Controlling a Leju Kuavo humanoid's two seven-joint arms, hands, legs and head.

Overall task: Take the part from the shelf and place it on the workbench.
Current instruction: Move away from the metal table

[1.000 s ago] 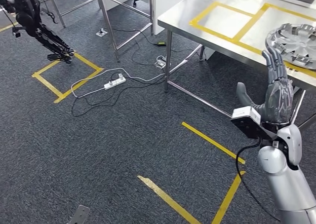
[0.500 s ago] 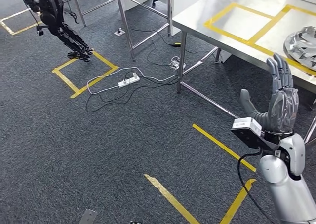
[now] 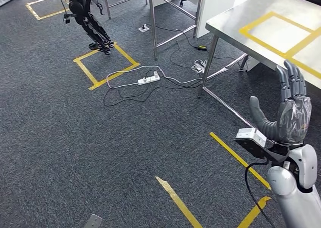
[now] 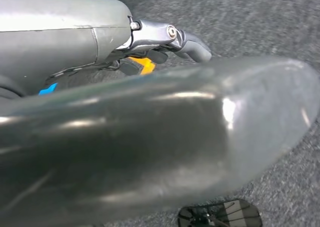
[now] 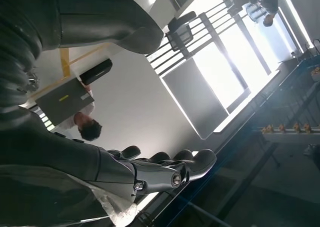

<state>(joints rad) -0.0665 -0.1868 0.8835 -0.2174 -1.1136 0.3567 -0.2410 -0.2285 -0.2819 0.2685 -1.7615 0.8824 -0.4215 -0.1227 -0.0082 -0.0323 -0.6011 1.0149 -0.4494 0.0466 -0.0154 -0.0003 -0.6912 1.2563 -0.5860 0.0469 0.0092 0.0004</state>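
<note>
The right hand (image 3: 289, 112) stands raised at the head view's lower right, fingers (image 3: 293, 82) straight, thumb apart, holding nothing, near the steel bench (image 3: 242, 17) at upper right. The left hand's (image 4: 56, 32) fingers (image 4: 188, 39) reach along its own thumb, grey and blurred; they grip nothing. The part's place I cannot tell.

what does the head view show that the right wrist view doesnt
Head view alone: grey carpet with yellow tape lines, a white power strip with cables, the steel workbench marked with a yellow tape square, and a dark robot standing at the top left.

Right wrist view alone: bright windows, a person under a wall, and another person far off.

Both: the right hand, raised and holding nothing, its fingers straight and close together, thumb apart.
</note>
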